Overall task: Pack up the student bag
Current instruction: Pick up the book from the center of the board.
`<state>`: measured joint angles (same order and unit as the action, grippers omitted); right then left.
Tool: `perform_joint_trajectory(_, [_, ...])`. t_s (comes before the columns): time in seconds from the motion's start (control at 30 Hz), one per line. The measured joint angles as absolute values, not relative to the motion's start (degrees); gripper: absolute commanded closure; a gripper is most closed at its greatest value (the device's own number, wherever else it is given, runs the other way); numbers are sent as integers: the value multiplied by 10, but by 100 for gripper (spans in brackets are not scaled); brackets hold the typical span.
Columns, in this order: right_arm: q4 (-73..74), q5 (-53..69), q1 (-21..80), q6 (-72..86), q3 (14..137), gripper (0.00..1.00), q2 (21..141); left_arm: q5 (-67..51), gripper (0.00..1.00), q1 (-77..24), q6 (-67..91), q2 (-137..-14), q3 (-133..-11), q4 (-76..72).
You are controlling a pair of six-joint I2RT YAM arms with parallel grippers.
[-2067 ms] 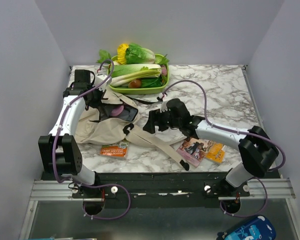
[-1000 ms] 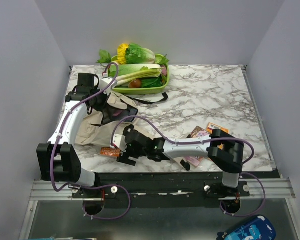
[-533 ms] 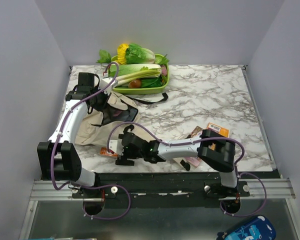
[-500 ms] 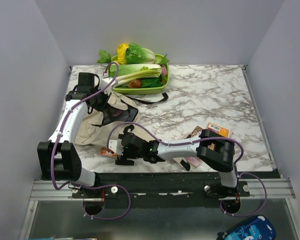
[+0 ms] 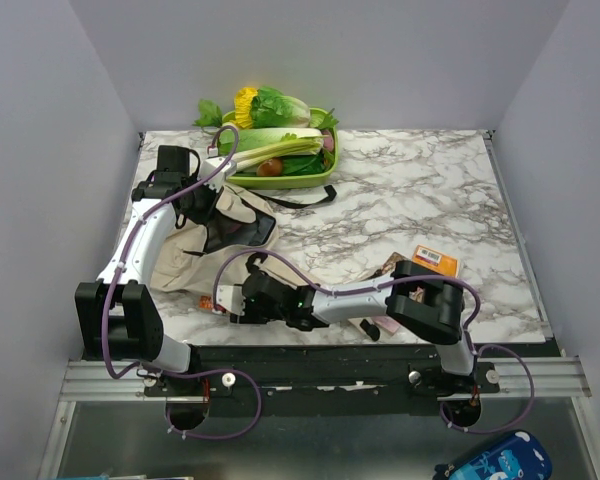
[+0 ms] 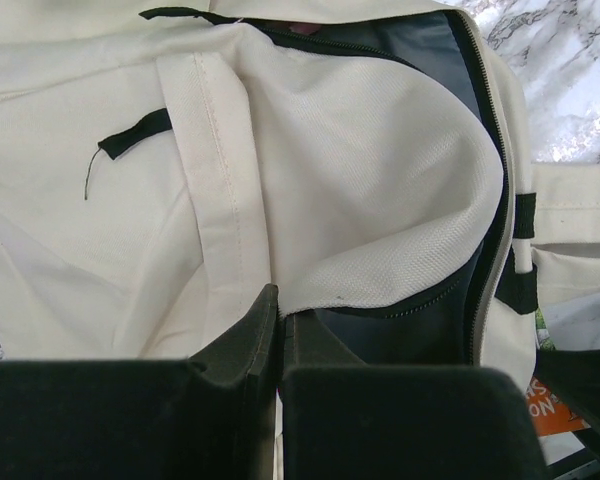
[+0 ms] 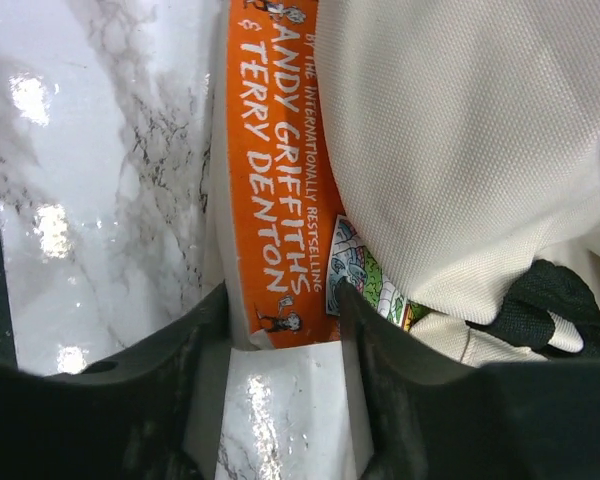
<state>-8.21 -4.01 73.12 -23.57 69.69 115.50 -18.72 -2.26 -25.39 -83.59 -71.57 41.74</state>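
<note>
At the far left of the bench (image 5: 430, 190) the left end effector (image 6: 278, 300) has its fingers pressed together, pinching the cream fabric at the lip of the student bag (image 5: 192, 262). The bag lies slumped on the left part of the bench, just in front of the tray, with its zipped mouth (image 6: 420, 60) gaping and dark lining showing inside. Just in front of the bag, near the front edge, lies an orange book (image 7: 275, 200). Its cover reads "Andy Griffiths & Terry Denton", and its far side is tucked under the bag's canvas. The right arm stretches across from the right base to this book. The right end effector (image 7: 280, 305) has its fingers partly spread, one on each side of the book's near end and close against it. I cannot tell whether they are actually clamping it. Behind the bag, at the back of the bench, a green tray (image 5: 280, 182) is heaped with vegetables (image 5: 275, 148), and a thin black strap (image 5: 310, 201) trails from the bag in front of it. Further right, near the right arm's elbow, a small orange booklet (image 5: 435, 259) lies flat beside another book (image 5: 390, 263) that the arm partly hides.
</note>
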Motion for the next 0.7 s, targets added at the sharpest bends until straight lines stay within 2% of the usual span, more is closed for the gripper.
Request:
perform_joint_trajectory(0.03, [-88, -40, 731, -236, 693, 62, 1153, -187, 92, -23, -255, -836, -716, 417])
perform_joint_trajectory(0.07, [-94, -38, 731, -236, 689, 74, 1151, -187, 92, -23, -255, -836, -716, 417])
perform_joint_trajectory(0.1, [-98, -37, 731, -235, 687, 79, 1148, -187, 92, -23, -255, -836, -716, 417])
perform_joint_trajectory(0.27, [-112, -33, 731, -234, 672, 90, 1137, -187, 92, -23, -258, -836, -716, 417])
perform_joint_trajectory(0.5, [-101, -41, 725, -184, 582, 91, 1058, -188, 92, -23, -263, -836, -716, 418])
perform_joint_trajectory(0.7, [-44, -105, 722, -78, 494, 95, 958, -190, 92, -23, -264, -836, -716, 418])
